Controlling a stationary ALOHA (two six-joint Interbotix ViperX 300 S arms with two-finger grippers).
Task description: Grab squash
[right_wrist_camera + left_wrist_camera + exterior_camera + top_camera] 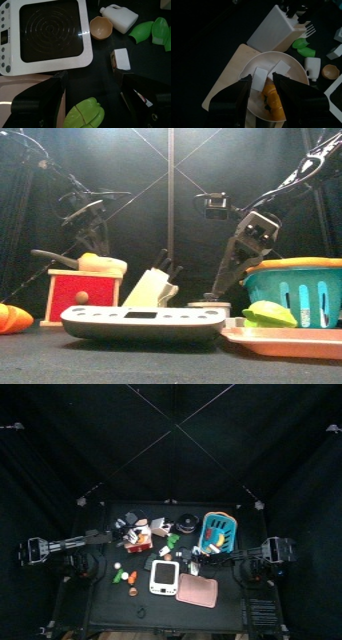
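I see the orange-yellow squash (pixel 271 97) lying lengthwise between my left gripper's (pixel 266 80) spread jaws, inside a cream pan (pixel 294 70) on a wooden drawer box; right gripper (pixel 93 80) gapes wide.

White cooktop (pixel 47 35); knife block (pixel 274 27)

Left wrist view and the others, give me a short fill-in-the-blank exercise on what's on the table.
1. The orange squash lies in a white ____.
2. The pan sits on a red-fronted wooden drawer ____.
3. The left gripper hangs right above the ____.
4. The right gripper has its jaws wide ____.

Missing words: pan; box; squash; open
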